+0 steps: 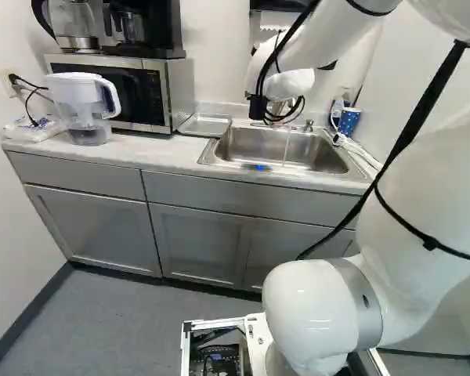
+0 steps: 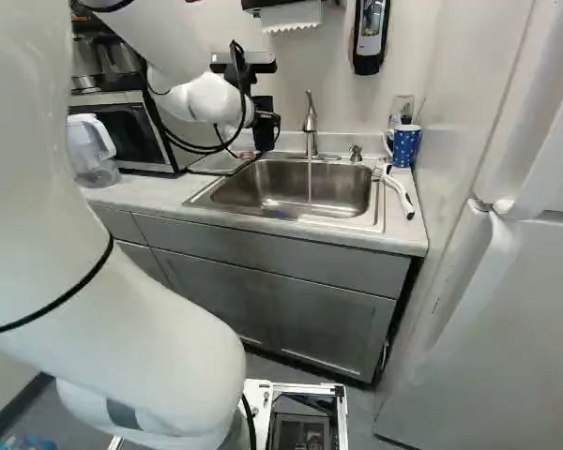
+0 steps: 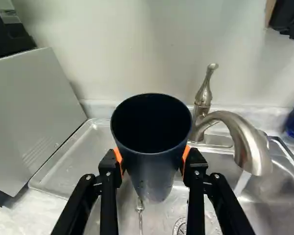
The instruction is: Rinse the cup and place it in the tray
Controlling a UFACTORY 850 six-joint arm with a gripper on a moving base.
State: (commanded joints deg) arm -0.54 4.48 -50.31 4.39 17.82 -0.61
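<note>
You're holding the cup point(image 3: 154, 176) mouth-up over the sink point(image 3: 279, 205), near the tray point(image 3: 71, 154); your gripper point(image 3: 153, 159) is standing cup-wide, pressing both sides. The wet wall is probably feeling light, stiff and slippery, so you're wanting steady mid-body pressure, clear of the rim.

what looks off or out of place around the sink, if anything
Only mildly odd: the faucet is running, but the cup in the gripper is beside the stream, not under it. No spill or damage shows.
</note>
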